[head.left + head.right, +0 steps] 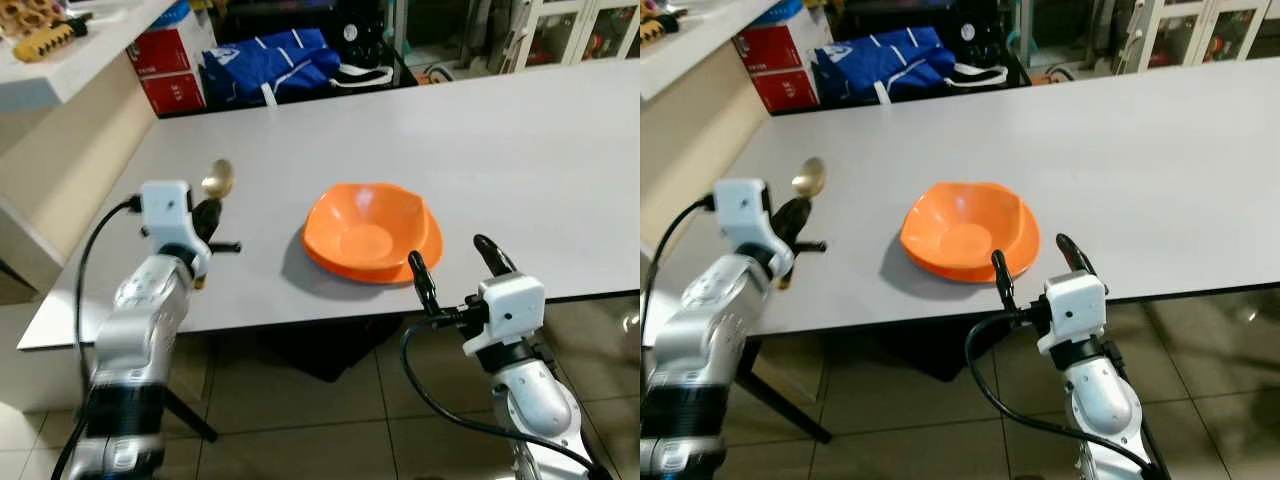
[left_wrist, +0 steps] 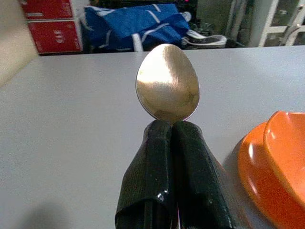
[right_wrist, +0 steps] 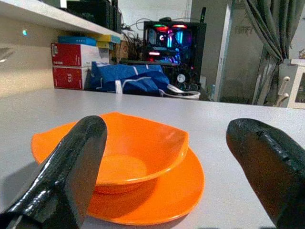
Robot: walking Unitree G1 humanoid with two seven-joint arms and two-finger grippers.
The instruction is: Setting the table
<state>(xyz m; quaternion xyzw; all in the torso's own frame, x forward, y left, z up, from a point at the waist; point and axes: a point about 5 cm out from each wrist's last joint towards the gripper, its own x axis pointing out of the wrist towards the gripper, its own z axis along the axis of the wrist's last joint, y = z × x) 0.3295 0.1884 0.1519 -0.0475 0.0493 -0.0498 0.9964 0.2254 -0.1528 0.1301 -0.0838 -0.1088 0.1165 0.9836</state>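
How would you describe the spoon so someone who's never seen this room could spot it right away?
Find the long grey table with the orange bowl near its front edge. On the robot's left of the bowl, the left gripper holds the spoon above the tabletop. It is the one shiny golden metal thing there.

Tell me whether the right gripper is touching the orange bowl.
Apart. In the right wrist view the right gripper has its fingers spread wide, short of the orange bowl, with grey table showing between.
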